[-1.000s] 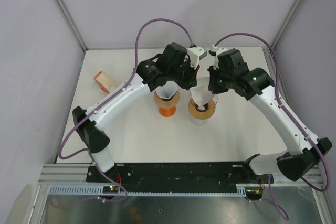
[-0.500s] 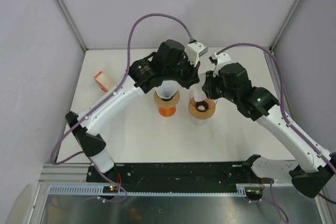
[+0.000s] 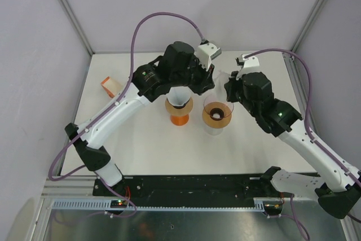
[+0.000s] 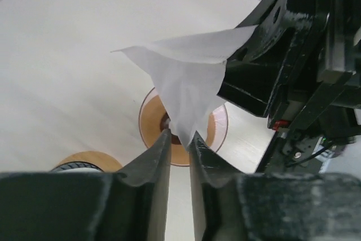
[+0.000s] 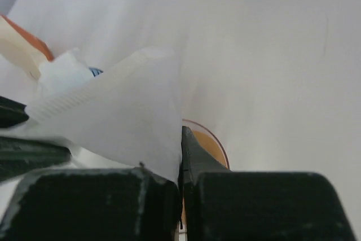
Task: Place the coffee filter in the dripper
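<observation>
The white paper coffee filter hangs spread open above the glass dripper, whose brown-orange ring shows below it in the left wrist view. My left gripper is slightly open around the filter's lower tip. My right gripper is shut on the filter's edge, with the dripper's rim just beyond. In the top view the left gripper and right gripper meet just behind the dripper, and the filter is mostly hidden between them.
An orange holder with a white cone of filters stands just left of the dripper and also shows in the left wrist view. A small orange box lies at the far left. The enclosure walls ring the table.
The filter that sat over the dripper has been lifted up and back by both grippers. The dripper's mouth now shows open. Both arms have shifted toward the rear.
</observation>
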Motion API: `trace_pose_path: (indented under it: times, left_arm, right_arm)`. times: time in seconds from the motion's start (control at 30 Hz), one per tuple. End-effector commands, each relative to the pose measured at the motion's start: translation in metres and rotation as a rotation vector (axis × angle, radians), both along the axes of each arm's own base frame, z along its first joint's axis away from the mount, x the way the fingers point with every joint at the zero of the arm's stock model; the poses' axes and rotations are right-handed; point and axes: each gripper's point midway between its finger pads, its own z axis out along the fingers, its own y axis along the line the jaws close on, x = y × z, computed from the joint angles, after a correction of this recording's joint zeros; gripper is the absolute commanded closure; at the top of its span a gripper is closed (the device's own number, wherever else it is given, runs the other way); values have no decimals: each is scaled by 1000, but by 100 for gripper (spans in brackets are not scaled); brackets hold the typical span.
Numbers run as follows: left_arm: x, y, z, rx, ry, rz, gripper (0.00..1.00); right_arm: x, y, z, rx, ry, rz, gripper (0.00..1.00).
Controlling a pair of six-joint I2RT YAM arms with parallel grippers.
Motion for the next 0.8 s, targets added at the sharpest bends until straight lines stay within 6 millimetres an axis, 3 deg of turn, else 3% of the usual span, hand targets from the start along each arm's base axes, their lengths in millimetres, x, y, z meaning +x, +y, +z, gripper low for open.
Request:
trace_pose_path:
  times: [0.0,0.1,0.27,0.33,0.47,0.67,0.77]
  left_arm:
    - [-3,4,41,-49,-117,19,68]
    - [4,1,46,-36,-157,60,49]
    - [22,9,57,-32,-208,163,36]
    - [28,13,61,-28,-232,198,37]
    - [44,26,58,29,-301,278,53]
    - [42,20,45,45,-286,258,53]
    - [45,21,48,42,-302,270,65]
  right_arm:
    - [7,10,44,156,-150,-63,100]
    - [4,22,58,191,-206,-87,100]
    - [2,39,75,252,-264,-72,100]
    - [1,44,76,259,-270,-61,100]
    - [-1,42,77,268,-268,-76,100]
    - [-2,38,92,332,-317,-88,100]
    - [-1,43,90,332,-313,-75,100]
